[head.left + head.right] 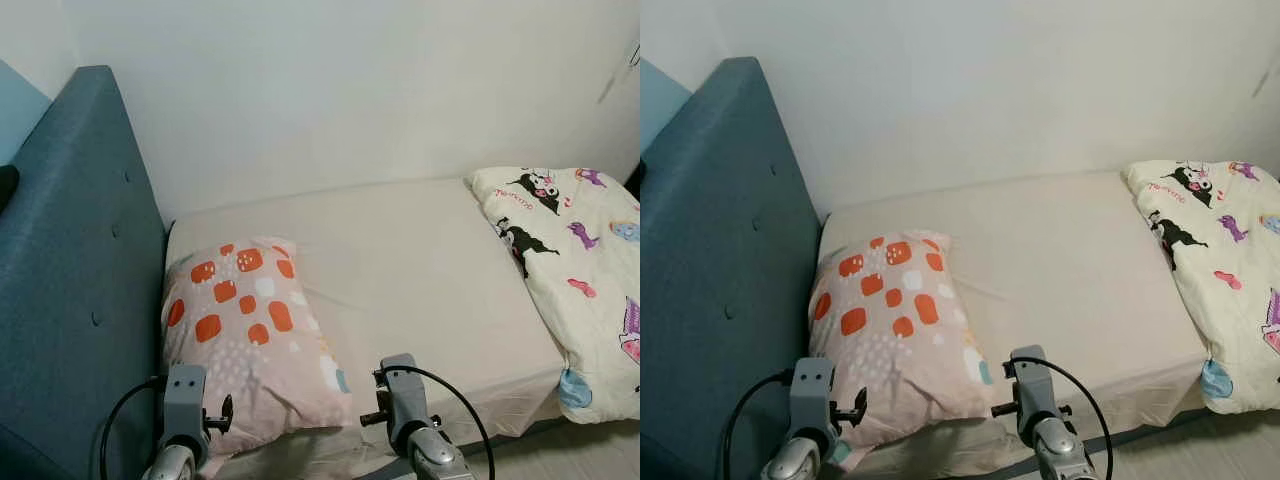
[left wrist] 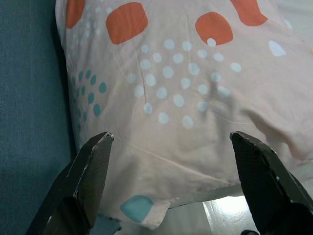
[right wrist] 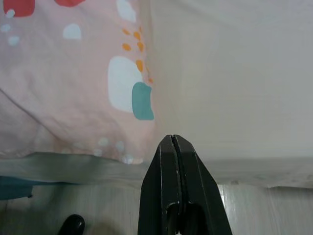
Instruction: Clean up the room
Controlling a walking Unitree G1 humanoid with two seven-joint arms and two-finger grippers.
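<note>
Head view: pink pillow with orange patches lies on the cream-sheeted bed, against the blue padded headboard; cartoon-print quilt at the far end.
Left wrist: left gripper, jaws spread wide over the pillow's near edge.
Right wrist: right gripper, jaws pressed together, empty, at the bed edge.

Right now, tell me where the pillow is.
The pillow lies at the left end of the bed, against the blue headboard, just ahead of both grippers.

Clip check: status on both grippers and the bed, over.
Left gripper open, fingers poised over the pillow near edge. Right gripper shut, empty, at the mattress edge. Cartoon-print blanket bunched at the bed's far end. Nothing blocking.
</note>
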